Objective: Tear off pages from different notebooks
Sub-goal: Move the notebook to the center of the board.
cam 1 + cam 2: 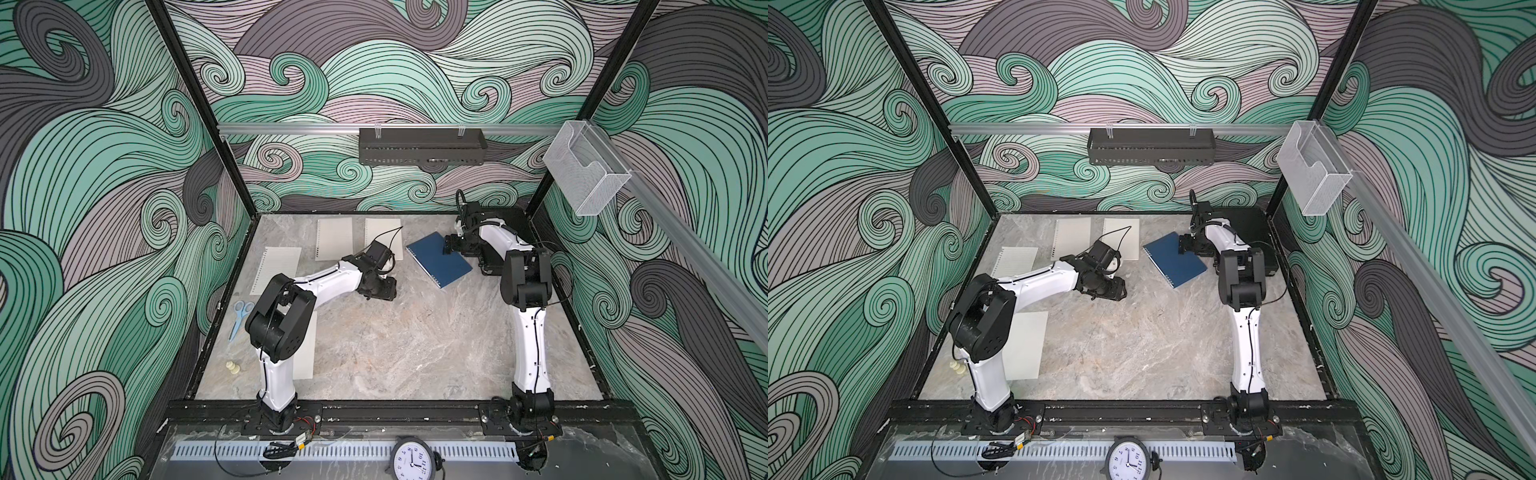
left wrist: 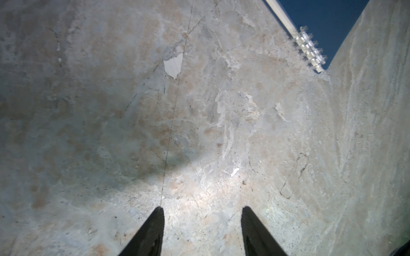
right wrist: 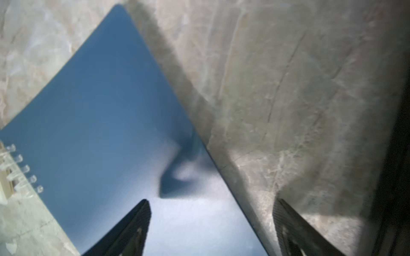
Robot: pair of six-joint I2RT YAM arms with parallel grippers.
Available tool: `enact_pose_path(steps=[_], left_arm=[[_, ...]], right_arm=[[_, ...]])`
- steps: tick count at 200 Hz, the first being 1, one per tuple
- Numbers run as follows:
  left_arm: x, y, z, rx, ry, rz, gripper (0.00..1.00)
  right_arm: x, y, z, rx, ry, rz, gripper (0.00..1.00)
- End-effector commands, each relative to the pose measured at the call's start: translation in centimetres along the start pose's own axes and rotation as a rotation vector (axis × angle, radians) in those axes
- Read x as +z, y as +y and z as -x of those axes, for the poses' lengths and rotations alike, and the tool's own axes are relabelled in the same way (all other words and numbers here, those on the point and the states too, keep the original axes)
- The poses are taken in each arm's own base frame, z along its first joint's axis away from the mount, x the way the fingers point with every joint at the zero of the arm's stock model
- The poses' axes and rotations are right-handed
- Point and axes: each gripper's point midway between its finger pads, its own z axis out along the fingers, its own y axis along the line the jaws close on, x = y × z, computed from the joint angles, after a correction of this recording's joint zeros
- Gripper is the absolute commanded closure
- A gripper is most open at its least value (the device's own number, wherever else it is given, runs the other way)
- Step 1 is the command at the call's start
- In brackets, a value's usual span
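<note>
Left pincer (image 2: 202, 209), right pincer (image 3: 212, 200) agape.

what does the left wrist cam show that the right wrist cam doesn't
Only the left wrist: the left gripper, open over the table, and a pale patch on the marble. Only the right wrist: the right gripper, open, straddling an edge of the blue notebook. Both: that notebook's cover and spiral binding, plus marble table.

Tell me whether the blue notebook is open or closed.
Closed. The blue notebook lies flat, its cover unbroken from spiral to free edge; no page face shows.
</note>
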Motion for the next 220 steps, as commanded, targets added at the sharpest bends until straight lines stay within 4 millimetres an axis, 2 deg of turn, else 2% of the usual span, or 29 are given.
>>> enact_pose_path(steps=[1,36,69,92,142,186,220], left_arm=[[0.2,-0.7,0.8,-0.001,0.008,-0.011,0.44],[1.4,-1.0,2.0,-0.013,0.021,-0.008,0.44],[2.6,-1.3,4.1,-0.021,0.029,-0.001,0.44],[3.5,-1.6,5.5,-0.020,0.030,-0.008,0.44],[4.8,-2.4,7.9,-0.028,0.019,-0.034,0.44],[6.4,-3.5,9.5,-0.036,0.009,-0.099,0.43],[7.5,-4.1,10.5,-0.042,0.003,-0.140,0.43]], right_arm=[[-0.2,1.6,-2.5,-0.029,0.072,0.087,0.19],[-0.6,1.7,-5.0,-0.010,0.083,0.101,0.25],[-1.2,2.1,-8.2,0.030,0.078,0.138,0.30],[-1.9,2.8,-9.4,0.040,0.055,0.183,0.32],[-2.2,2.6,-9.8,0.041,0.057,0.170,0.32],[-1.6,2.7,-8.1,0.048,0.045,0.176,0.29],[-1.3,3.3,-8.1,0.068,0.041,0.220,0.30]])
